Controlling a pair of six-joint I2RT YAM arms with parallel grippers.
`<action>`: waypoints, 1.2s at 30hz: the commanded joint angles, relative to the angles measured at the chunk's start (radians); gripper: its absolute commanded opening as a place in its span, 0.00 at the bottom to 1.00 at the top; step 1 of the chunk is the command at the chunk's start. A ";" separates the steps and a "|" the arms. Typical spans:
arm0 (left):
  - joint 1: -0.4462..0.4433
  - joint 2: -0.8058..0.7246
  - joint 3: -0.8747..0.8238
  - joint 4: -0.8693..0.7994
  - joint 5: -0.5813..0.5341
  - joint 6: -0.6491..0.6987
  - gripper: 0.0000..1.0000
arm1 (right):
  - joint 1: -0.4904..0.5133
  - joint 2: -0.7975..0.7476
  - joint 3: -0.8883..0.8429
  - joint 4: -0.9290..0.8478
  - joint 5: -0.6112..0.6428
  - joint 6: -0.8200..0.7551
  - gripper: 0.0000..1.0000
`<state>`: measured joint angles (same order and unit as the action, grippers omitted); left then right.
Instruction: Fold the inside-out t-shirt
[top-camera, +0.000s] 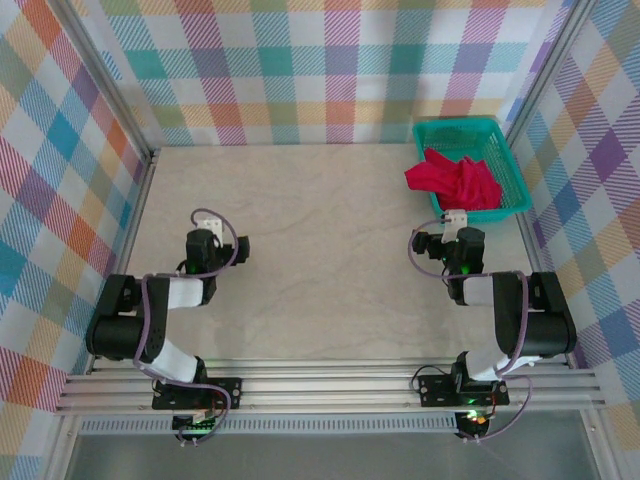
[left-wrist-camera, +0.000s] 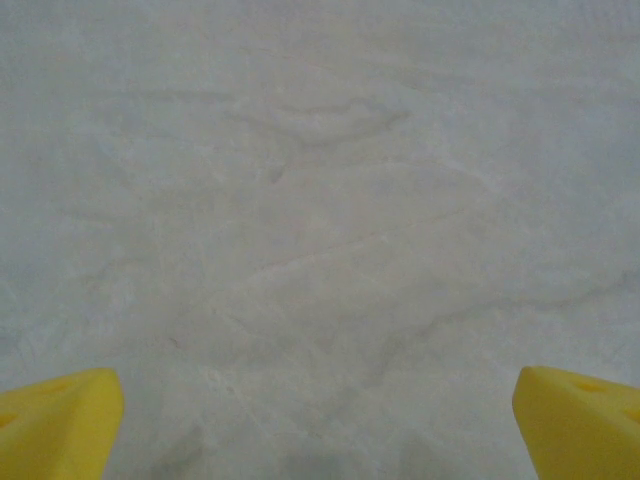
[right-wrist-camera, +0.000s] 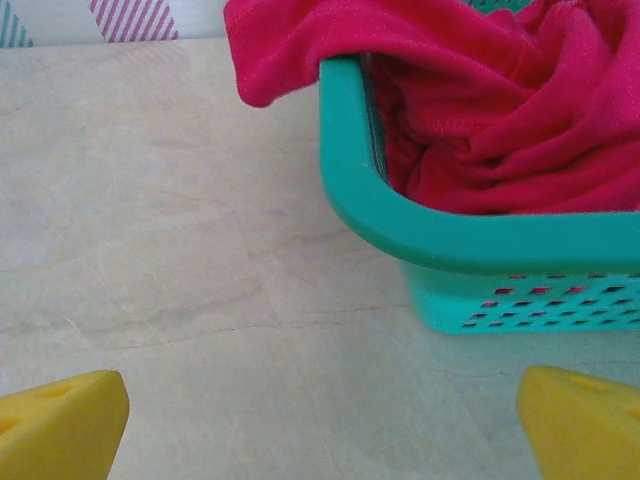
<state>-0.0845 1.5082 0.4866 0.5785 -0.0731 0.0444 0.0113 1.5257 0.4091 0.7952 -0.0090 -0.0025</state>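
Two pincers at the near side, both spread to full width and holding nothing. Left pincer (top-camera: 206, 220) poised over bare, pale marbled bench (top-camera: 320, 230), well apart from the garment. Right pincer (top-camera: 455, 220) just short of the near wall of a teal perforated plastic basket (top-camera: 465, 124) in the far right corner. Yellow fingertips (right-wrist-camera: 60, 420) of the right pincer wide apart, aimed at the basket's near left corner.

Inside the basket, crumpled in a heap: plain bright red short-sleeved cloth t-shirt (right-wrist-camera: 500, 120), one fold draped over the left rim and hanging outside it. Judged light, limp and without any stiffness. Likely to sag and trail when lifted, and to slip free only if pinched too thinly.

Best hold, by this judgement: the overhanging fold at the left rim, reachable without entering the basket; failing that, a thick ridge on top of the heap.

Collar, sleeves, hem and neck tag not distinguishable within the bunch. Seams too blurred to confirm the inside-out state. Right part of basket and t-shirt cut off in the right wrist view. Lower layers hidden behind the basket walls.
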 joint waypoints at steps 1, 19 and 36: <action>-0.039 -0.186 0.202 -0.365 -0.066 -0.052 1.00 | 0.004 -0.135 0.135 -0.345 0.127 0.063 1.00; -0.033 -0.352 0.427 -0.916 -0.165 -0.487 1.00 | -0.070 -0.034 0.906 -1.268 0.180 0.554 0.87; -0.044 -0.263 0.254 -0.644 0.249 -0.532 0.96 | -0.161 0.543 1.345 -1.398 0.085 0.525 0.59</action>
<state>-0.1215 1.2335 0.7479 -0.1181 0.1158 -0.4751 -0.1524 2.0521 1.7065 -0.5571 0.1131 0.5354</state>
